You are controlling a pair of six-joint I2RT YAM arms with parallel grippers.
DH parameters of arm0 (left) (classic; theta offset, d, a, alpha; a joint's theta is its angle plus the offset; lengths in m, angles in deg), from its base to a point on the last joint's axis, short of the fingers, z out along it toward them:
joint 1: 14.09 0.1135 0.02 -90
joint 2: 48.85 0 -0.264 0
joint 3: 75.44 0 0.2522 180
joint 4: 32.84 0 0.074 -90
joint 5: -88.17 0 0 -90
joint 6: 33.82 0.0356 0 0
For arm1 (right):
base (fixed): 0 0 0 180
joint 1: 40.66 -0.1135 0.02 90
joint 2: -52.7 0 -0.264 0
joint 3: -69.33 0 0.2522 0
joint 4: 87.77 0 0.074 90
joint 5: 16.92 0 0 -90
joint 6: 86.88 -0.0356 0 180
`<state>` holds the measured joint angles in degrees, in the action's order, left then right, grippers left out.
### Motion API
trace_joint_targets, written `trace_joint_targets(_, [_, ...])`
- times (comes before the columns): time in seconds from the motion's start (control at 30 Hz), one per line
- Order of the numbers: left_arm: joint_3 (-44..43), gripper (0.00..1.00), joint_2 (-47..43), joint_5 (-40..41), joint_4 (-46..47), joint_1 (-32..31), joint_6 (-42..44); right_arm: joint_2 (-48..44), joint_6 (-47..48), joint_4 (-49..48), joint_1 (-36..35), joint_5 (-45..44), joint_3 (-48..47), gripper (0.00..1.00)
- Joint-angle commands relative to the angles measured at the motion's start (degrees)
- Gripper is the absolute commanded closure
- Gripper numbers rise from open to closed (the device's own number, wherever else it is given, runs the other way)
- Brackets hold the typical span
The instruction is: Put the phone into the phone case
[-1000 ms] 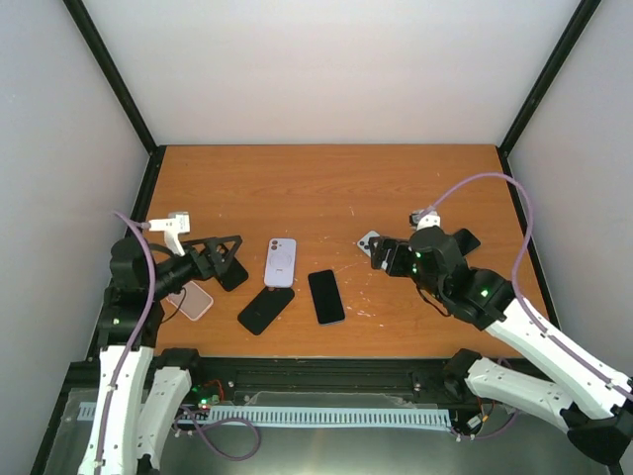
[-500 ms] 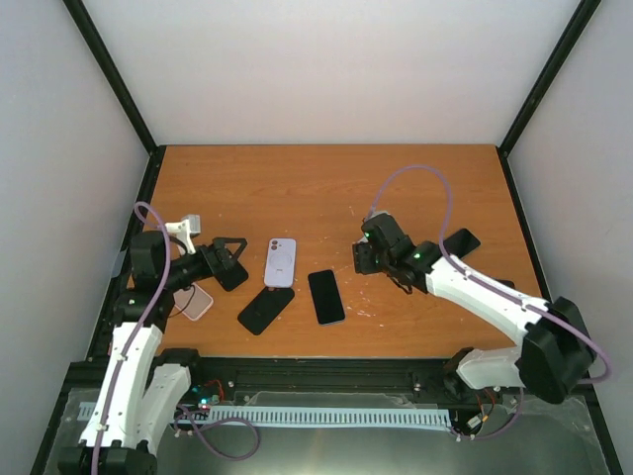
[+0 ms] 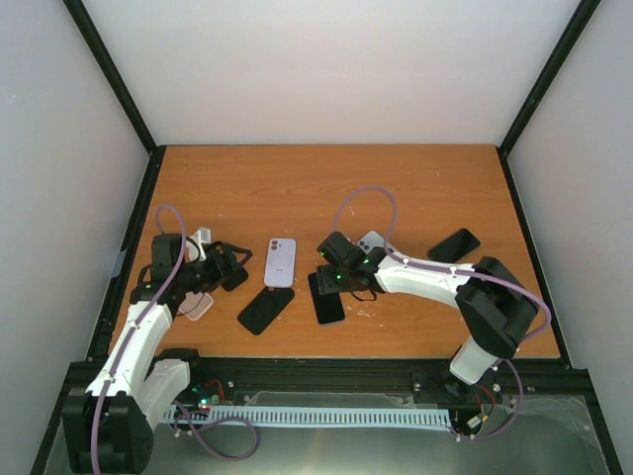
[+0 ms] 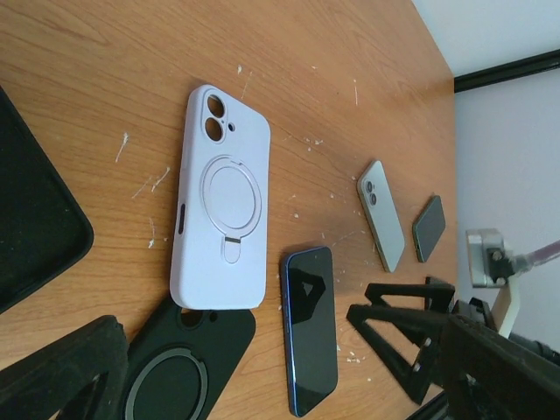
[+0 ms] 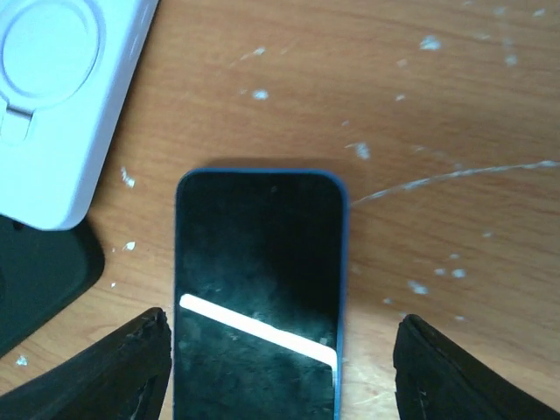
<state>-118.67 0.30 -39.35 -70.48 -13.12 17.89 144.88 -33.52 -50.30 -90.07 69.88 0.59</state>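
The phone [image 5: 258, 289] lies screen-up on the bench [image 3: 297, 188], just beside the lilac case [image 4: 219, 210]. The right claw [image 5: 282, 363] straddles it, jaws apart, gripping nothing — the left claw [image 3: 223, 265] gapes wide too. Best to centre on the long edges and pinch squarely — a skewed grip would likely spin it.

The phone [image 3: 328, 303] is a slim dark slab with a blue rim, lying flat and screen up on the wooden surface [image 3: 297, 188], near the middle of its near half, long side running near to far; a streak of light crosses the black glass. The phone case [image 3: 280, 262], pale lilac with a round ring stand and two camera holes, lies back up just left of the phone and slightly farther, close but not touching it
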Motion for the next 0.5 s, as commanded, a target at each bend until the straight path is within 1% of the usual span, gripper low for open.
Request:
trace_joint_targets(0.0, [0.31,0.03,1.06,0.69,4.07,0.52,-1.93,3.12,-4.23,2.22,-4.09,-3.72,-4.13,0.28])
trace_joint_targets(0.07, [0.69,0.03,1.74,2.11,4.4,0.52,-3.29,4.74,-4.31,3.69,-5.42,-5.21,-5.43,0.23])
trace_joint_targets(0.2, [0.38,0.03,3.33,8.77,3.04,0.5,-6.85,6.76,-3.86,5.22,-7.18,-6.84,-7.04,0.19])
trace_joint_targets(0.4, [-1.59,0.03,5.8,21.6,-0.04,0.57,-10.75,9.64,-3.53,8.09,-8.62,-8.58,-9.81,0.12])
trace_joint_targets(0.47, [-2.41,0.07,6.26,26.82,-1.82,0.57,-11.7,10.43,-3.34,8.65,-8.85,-9.13,-10.32,0.11])
